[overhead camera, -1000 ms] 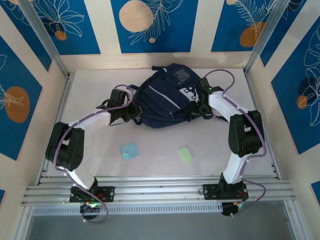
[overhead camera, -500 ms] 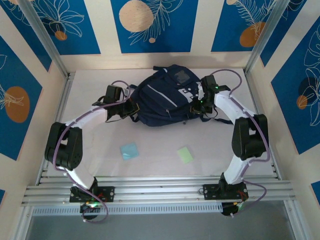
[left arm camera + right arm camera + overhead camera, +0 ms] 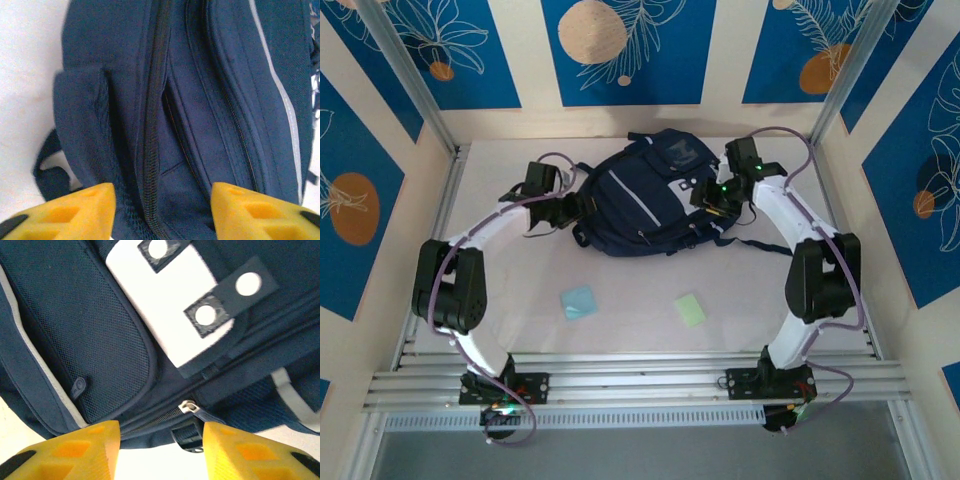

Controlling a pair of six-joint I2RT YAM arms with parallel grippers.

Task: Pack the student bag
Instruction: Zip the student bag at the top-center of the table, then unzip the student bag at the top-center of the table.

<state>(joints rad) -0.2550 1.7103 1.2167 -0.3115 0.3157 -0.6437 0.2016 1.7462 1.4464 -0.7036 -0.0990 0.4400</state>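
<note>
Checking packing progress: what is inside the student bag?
On the student bag, a gap beside the zipper shows only dark navy fabric; any contents are covered.

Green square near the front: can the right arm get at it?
Probably yes: the green square lies uncovered on the table, apart from the backpack, and the right end effector is open.

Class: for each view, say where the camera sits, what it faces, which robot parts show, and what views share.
Top external: above, behind the arms; looks down on student bag; both arms show.
Left wrist: faces the bag's zipper; left fingers show.
Right wrist: faces its white patch; right fingers show.
All share the bag.
</note>
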